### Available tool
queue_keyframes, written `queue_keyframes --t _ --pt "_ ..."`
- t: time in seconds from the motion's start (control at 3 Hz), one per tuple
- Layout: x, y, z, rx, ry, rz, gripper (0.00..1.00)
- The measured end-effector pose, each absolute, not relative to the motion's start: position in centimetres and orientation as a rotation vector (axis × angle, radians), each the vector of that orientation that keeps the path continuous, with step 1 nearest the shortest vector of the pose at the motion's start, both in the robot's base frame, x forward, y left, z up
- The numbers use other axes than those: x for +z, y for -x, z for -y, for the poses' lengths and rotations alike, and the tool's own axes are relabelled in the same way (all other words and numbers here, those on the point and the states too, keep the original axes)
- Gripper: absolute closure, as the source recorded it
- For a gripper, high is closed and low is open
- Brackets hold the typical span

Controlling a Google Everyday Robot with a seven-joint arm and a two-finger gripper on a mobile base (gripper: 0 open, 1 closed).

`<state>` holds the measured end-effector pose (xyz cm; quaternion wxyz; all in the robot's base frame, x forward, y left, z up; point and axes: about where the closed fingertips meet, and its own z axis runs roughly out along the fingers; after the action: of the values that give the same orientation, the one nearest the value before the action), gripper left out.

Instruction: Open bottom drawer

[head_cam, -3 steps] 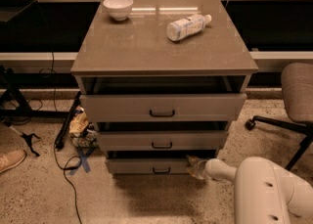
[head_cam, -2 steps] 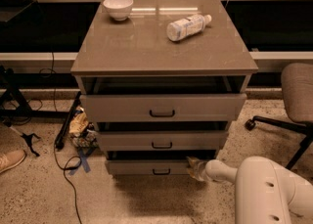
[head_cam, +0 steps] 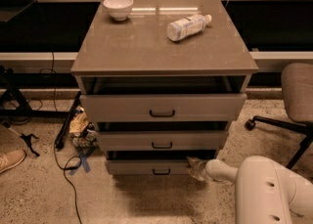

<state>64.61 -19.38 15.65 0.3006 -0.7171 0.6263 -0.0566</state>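
Bottom drawer (head_cam: pixel 142 168): lowest of three in the cabinet, near the floor, black handle (head_cam: pixel 161 171) at centre. End effector (head_cam: pixel 197 168) low, at right end of that drawer's front; apart or together, cannot tell. Bowl (head_cam: pixel 118 7) far left on worktop (head_cam: pixel 146 52); bottle (head_cam: pixel 187 26) lying on its side.

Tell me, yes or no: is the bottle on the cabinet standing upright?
No, the bottle lies on its side; the gripper is down by the bottom drawer.
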Motion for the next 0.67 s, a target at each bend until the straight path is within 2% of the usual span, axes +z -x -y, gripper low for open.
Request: queue_keyframes --t 0.33,0.67 --pt "15.71 -64.61 19.38 -0.15 1.903 -1.662 0.67" --pt "15.71 -64.61 19.38 -0.15 1.903 -1.662 0.43"
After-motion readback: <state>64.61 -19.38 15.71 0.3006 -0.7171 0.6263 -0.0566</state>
